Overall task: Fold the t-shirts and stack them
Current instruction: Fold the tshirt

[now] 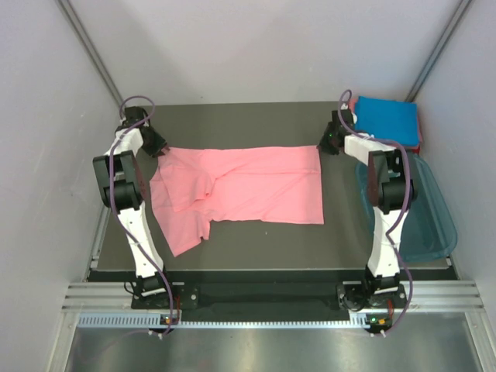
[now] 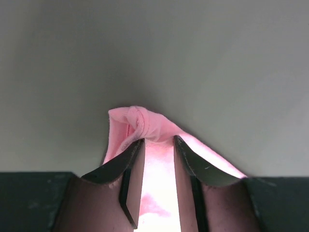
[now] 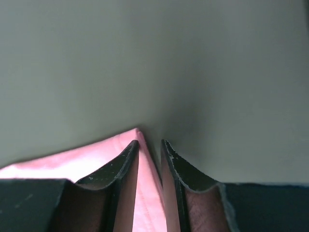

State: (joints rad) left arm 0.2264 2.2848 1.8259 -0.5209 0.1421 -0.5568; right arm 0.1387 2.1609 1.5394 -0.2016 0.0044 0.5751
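Pink t-shirt (image 1: pixel 240 186) bunched between left gripper's part-open jaws

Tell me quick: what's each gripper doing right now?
Left gripper: part open around the far-left corner of the salmon-pink t-shirt.
Right gripper: jaws astride the shirt's far-right corner; clamped or not cannot be told.

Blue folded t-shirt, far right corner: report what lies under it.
A reddish strip peeks from beneath the blue t-shirt along its right edge, likely another folded shirt. The rest of it is covered.
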